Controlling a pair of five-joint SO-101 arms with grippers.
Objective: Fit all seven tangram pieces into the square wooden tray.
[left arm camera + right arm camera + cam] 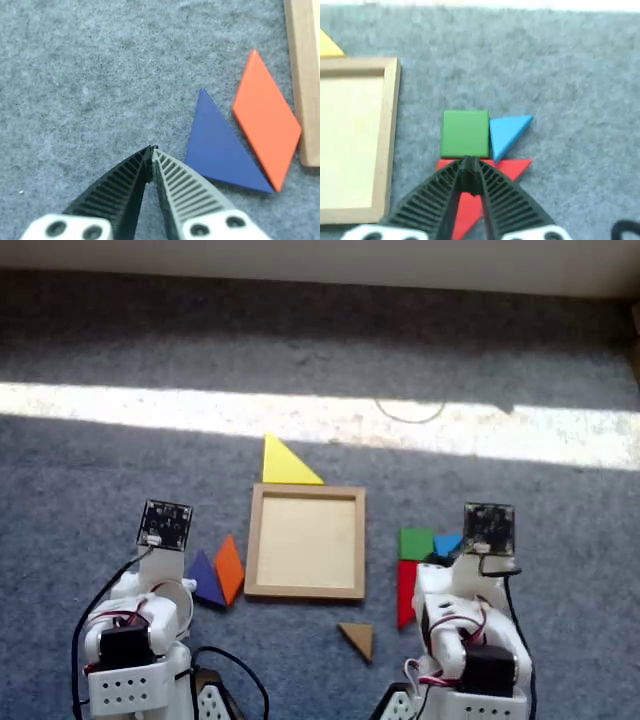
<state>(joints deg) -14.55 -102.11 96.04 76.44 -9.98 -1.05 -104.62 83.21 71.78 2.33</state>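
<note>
Wooden tray (305, 591) holds none of the seven pieces (285, 468) yet, all lie on the surface (90, 490) around it; left fingers (180, 186) and right fingers (506, 201) closed, gripping nothing.

From my remote station I see all seven tangram pieces lying flat on the grey carpet outside the square wooden tray (306, 492), whose pale floor shows edge to edge. A yellow triangle (287, 466) sits against the tray's far rim. Left of the tray, an orange parallelogram (230, 568) lies just beside the rim, with a dark blue triangle (206, 579) against it. To the right, a green square (414, 543), a light blue triangle (446, 542) and a red triangle (405, 592) cluster together. A brown triangle (358, 639) lies alone near the tray's near right corner.
</note>
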